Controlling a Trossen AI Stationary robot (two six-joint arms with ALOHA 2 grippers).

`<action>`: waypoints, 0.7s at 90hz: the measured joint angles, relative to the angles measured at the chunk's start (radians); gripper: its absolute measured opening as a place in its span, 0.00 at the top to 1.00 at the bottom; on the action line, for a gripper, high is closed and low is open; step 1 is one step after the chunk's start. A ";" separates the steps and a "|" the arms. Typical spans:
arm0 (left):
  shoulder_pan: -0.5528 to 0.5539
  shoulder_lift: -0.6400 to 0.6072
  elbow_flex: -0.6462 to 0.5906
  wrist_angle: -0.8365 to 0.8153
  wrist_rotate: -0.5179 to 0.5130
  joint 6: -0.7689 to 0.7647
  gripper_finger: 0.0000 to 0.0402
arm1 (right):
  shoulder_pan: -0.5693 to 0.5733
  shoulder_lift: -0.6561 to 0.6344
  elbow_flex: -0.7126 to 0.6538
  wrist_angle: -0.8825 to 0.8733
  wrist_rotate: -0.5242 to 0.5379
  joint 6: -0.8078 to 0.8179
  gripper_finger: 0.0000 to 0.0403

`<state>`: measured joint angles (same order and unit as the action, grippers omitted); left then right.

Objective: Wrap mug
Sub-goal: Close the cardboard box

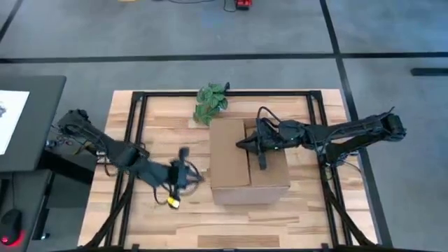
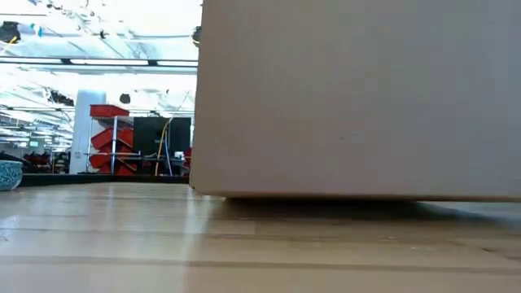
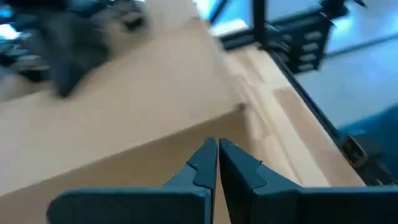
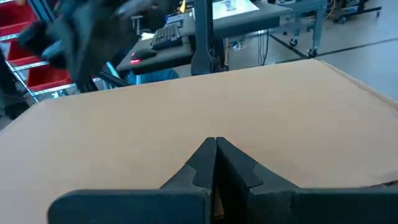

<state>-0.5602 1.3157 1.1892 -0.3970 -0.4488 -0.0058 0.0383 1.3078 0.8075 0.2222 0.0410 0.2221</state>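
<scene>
A large brown cardboard box point(image 1: 248, 162) stands in the middle of the table and fills most of the low view point(image 2: 358, 98). A teal patterned vessel point(image 2: 8, 174) shows at the low view's left edge; I cannot tell what it is. My left gripper point(image 1: 194, 175) is shut beside the box's left side, its fingertips point(image 3: 217, 154) pointing at the box's near corner. My right gripper point(image 1: 240, 145) is shut low over the box's top point(image 4: 205, 106), pointing toward the table's left. My right gripper lies with its shut fingers point(image 4: 214, 155) level over the box's top flap point(image 1: 234, 150), coming from the table's right. I cannot tell whether they touch the cardboard. My left gripper stands close to the box's left wall point(image 3: 124, 168); no contact shows.
A green leafy sprig point(image 1: 211, 102) lies at the table's far edge behind the box. A black frame point(image 1: 133, 126) runs around the table top. Bare wood lies left and near of the box. A dark side table point(image 1: 28, 119) stands at the left.
</scene>
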 joint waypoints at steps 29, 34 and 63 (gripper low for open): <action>-0.074 0.248 0.001 0.110 -0.047 -0.012 1.00 | -0.025 0.123 0.065 0.069 -0.014 -0.050 1.00; -0.074 0.266 0.004 0.095 -0.099 -0.039 1.00 | -0.030 0.146 0.092 0.058 -0.015 -0.070 1.00; -0.064 0.268 0.002 -0.144 -0.369 -0.209 1.00 | -0.105 0.232 0.212 -0.028 -0.017 -0.133 1.00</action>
<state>-0.6243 1.5836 1.1908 -0.5407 -0.8180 -0.2148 -0.0670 1.5394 1.0199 0.1941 0.0245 0.0891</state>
